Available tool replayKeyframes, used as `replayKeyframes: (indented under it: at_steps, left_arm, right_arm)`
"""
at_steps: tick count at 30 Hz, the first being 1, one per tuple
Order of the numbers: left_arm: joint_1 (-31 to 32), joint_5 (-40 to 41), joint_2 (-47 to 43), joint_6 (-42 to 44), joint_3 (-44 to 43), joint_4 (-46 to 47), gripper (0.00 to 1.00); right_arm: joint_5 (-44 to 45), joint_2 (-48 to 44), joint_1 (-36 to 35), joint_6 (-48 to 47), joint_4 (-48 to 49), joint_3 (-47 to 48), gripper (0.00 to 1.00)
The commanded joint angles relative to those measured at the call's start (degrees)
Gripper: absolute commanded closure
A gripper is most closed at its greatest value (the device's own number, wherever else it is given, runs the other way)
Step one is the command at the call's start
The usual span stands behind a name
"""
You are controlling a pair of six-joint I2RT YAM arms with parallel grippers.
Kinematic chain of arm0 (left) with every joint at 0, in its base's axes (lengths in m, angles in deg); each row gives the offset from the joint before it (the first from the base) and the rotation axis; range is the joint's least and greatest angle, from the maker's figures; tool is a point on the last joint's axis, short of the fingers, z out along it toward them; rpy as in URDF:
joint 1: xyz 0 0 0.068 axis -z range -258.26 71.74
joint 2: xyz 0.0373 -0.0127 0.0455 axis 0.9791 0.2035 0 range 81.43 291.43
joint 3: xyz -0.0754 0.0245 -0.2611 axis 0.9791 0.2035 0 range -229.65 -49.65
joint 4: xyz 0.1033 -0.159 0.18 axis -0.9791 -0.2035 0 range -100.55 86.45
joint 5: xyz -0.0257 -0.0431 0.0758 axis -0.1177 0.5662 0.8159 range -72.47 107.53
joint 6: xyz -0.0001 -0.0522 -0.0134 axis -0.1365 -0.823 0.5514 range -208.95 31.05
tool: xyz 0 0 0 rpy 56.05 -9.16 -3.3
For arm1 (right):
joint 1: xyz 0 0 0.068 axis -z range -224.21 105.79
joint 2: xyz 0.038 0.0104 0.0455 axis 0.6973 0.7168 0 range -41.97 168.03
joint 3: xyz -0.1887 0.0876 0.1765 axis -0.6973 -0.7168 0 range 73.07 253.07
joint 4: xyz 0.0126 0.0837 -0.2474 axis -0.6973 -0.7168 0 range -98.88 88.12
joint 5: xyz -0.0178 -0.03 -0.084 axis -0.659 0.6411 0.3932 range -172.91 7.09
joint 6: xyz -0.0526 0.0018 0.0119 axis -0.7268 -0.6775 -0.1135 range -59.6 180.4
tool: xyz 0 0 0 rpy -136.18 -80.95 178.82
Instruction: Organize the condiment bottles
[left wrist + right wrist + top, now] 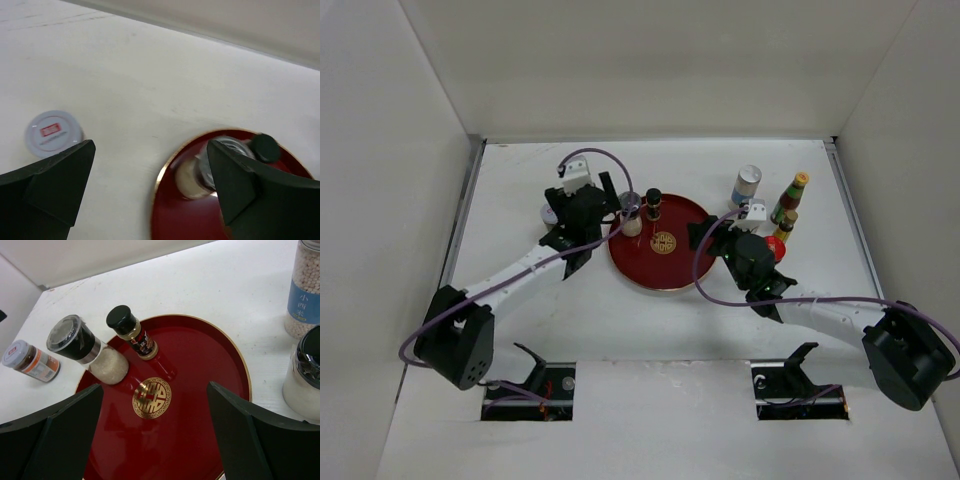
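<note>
A silver-collared shaker with a dark lid and a black-capped bottle stand on the back left of the round red tray. My left gripper is open just left of the shaker. In the left wrist view the gripper holds nothing, and the blurred shaker stands beyond the tip of its right finger. A grey-lidded jar stands on the table to the left. My right gripper hangs open over the tray, with nothing between its fingers.
Right of the tray stand a tall silver-lidded jar, a yellow-capped green bottle, a small yellowish bottle, a red-capped bottle and another shaker close to my right finger. White walls enclose the table.
</note>
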Motion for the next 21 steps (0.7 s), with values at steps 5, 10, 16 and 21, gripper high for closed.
replayKeyframes:
  at_steps: [5,10,16,21]
  left_arm:
    - [-10.06,3.22,0.07,-6.19,4.64,-3.51,0.03]
    - [-14.55,2.42,1.12,-7.6,5.88,-3.17,0.04]
    - [-16.4,-0.03,5.95,-7.43,3.42,-2.46,0.06]
    - [-18.86,-2.15,11.05,-7.61,1.49,0.09,0.13]
  right_arm:
    - [-0.63,-0.5,-0.35,-0.03,2.72,2.0,0.09]
    - [-0.63,0.11,-0.35,-0.12,2.72,2.18,0.08]
    - [-0.63,0.29,-0.35,-0.12,2.64,2.44,0.08]
    - [-1.16,-0.94,-0.44,0.15,2.64,2.09,0.07]
